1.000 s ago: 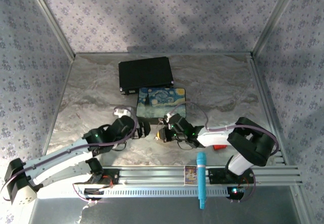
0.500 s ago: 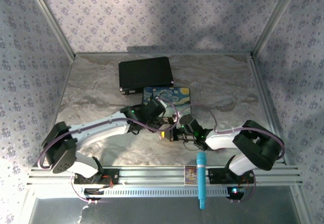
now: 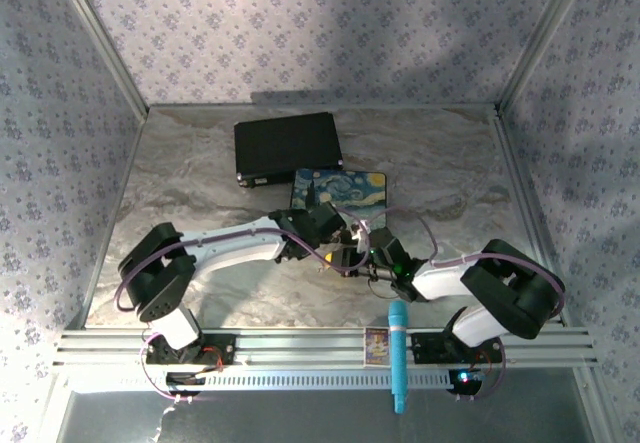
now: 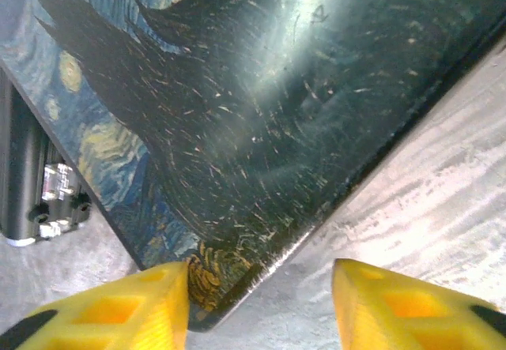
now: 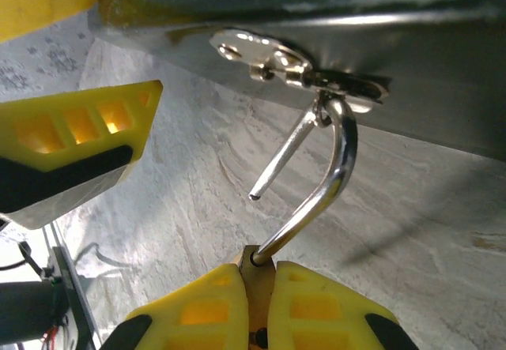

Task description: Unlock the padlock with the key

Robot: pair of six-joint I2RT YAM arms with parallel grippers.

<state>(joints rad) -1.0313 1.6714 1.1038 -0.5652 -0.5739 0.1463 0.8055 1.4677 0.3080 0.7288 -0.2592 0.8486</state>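
Right wrist view: the padlock (image 5: 254,258) is pinched by its brass body between the pads of the right tool (image 5: 258,280), low beside the edge of the painted box (image 4: 261,113).
Shackle: the shackle (image 5: 336,168) is seen sprung, one leg free in the air, its bend hooked through the hasp (image 5: 292,64) on the box.
Progress: unlocking is judged done; unhooking from the hasp is not yet done. Whether the key sits in the lock cannot be told, the body being covered by the pads.
Left tool: the left tool (image 4: 259,277) is half open and closing astride the box's near corner, with nothing pinched.
Room: bare surface (image 5: 443,231) is offered beneath the shackle; the box edge and the left tool's fingers (image 5: 79,121) are crowded close.
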